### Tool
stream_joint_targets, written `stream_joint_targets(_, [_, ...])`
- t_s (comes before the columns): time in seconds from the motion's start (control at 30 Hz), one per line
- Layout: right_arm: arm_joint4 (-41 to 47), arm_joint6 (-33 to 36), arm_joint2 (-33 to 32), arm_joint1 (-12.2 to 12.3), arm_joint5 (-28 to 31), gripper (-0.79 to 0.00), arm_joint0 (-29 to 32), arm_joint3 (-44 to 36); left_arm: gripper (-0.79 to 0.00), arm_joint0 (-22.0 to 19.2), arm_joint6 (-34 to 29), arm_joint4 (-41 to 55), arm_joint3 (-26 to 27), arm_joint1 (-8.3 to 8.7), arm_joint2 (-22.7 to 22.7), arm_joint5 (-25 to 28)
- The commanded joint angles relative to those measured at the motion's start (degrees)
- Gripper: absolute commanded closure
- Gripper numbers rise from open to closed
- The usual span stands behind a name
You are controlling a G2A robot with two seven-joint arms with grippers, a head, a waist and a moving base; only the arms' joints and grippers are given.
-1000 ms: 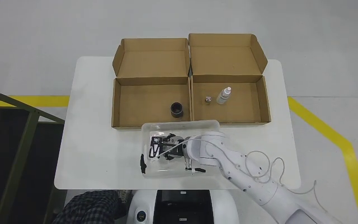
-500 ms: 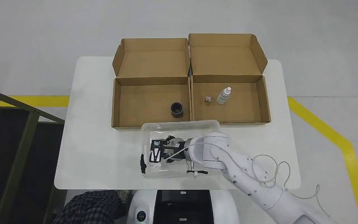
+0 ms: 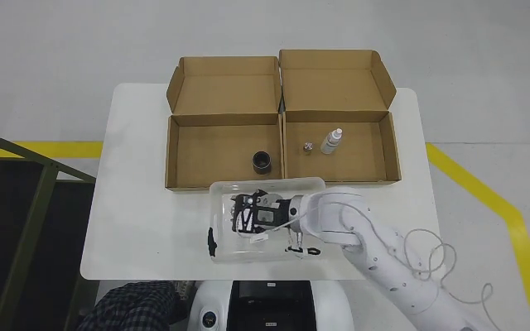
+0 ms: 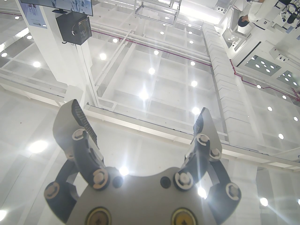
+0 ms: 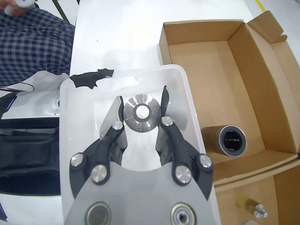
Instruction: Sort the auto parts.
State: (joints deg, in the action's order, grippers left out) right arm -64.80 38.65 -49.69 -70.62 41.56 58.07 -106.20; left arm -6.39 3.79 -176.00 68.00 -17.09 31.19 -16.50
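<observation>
Partly done, seemingly — a bearing sleeve [image 5: 232,140] already lies in the cardboard box [image 5: 211,71] beside the right gripper [image 5: 143,95], with a bottle [image 3: 332,141] in the farther box [image 3: 364,161]. Above the clear bin [image 5: 182,78], that gripper pinches a metal disc [image 5: 142,126] — not yet boxed. The left gripper [image 4: 138,108] is spread, holding nothing.

Right arm [image 3: 377,252]: white rounded segments, with a thin pale cable [image 3: 439,248] looped alongside. Right tool [image 5: 142,104]: grey metal base plate, black linkage bars, silver round-head screws, ribbed black pads [image 5: 164,99]. Left tool [image 4: 138,106]: same build, with brass-coloured base screws.
</observation>
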Motion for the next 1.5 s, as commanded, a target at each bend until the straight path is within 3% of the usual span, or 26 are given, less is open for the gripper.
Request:
stream_joint_targets(0.0, [1.1,0.2,-1.3,0.4,0.5,0.0,0.7,-1.6,-0.785,0.0,0.0,0.0,0.0,0.0,0.0,0.0])
stream_joint_targets(0.43, [7.4,-2.8,-11.3,2.5,2.7,0.0,4.5,-8.1,-0.785,0.0,0.0,0.0,0.0,0.0,0.0,0.0])
stream_joint_targets(0.8, [15.1,-6.7,-20.0,4.2,5.3,0.0,7.1,-6.7,-0.785,0.0,0.0,0.0,0.0,0.0,0.0,0.0])
stream_joint_targets(1.27, [21.5,-8.6,-22.2,5.2,7.0,0.0,6.6,-3.2,-0.785,0.0,0.0,0.0,0.0,0.0,0.0,0.0])
stream_joint_targets(1.47, [20.8,-7.6,-20.6,5.2,4.4,0.0,4.7,-1.5,-0.785,0.0,0.0,0.0,0.0,0.0,0.0,0.0])
